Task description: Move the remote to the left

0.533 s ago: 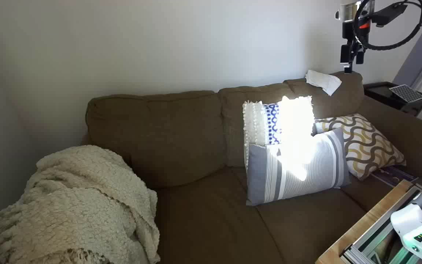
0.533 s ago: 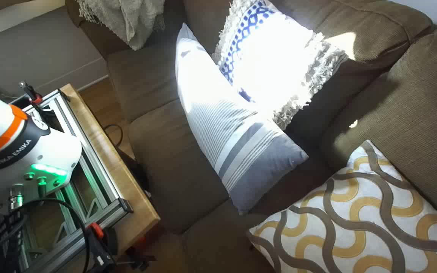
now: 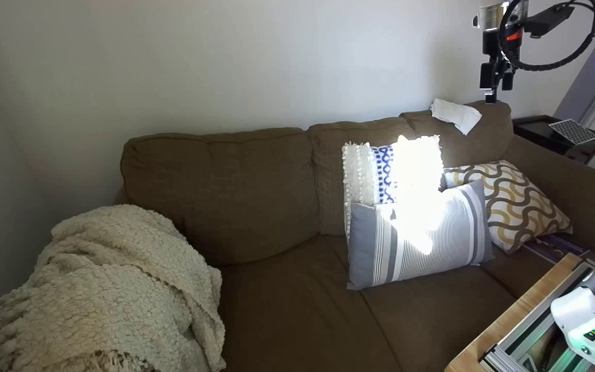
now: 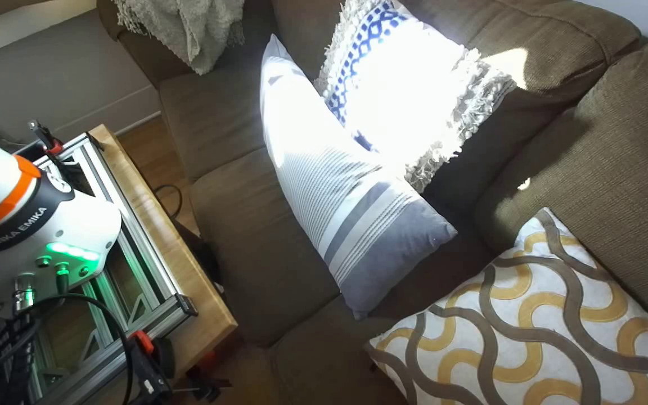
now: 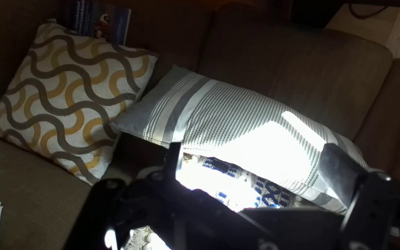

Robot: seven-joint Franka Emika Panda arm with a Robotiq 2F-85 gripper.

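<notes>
The remote looks like a small dark bar [image 5: 220, 166] in the wrist view. It lies on the fringed white-and-blue pillow [image 5: 271, 191], close by the edge of the striped pillow [image 5: 221, 118]. I cannot make the remote out in the exterior views. My gripper [image 5: 253, 152] is open, its two fingers wide apart with nothing held. In the wrist view the remote shows between the fingers, farther away than they are. In an exterior view the gripper [image 3: 498, 93] hangs high over the sofa's back, well above the pillows. The gripper is out of frame in the remaining exterior view.
A wavy-patterned pillow [image 3: 514, 201] lies beside the striped one, with a book [image 5: 97, 22] near it. A white cloth [image 3: 456, 114] lies on the sofa back. A fleecy blanket [image 3: 116, 279] covers the far end. Strong sunlight washes out parts of the pillows.
</notes>
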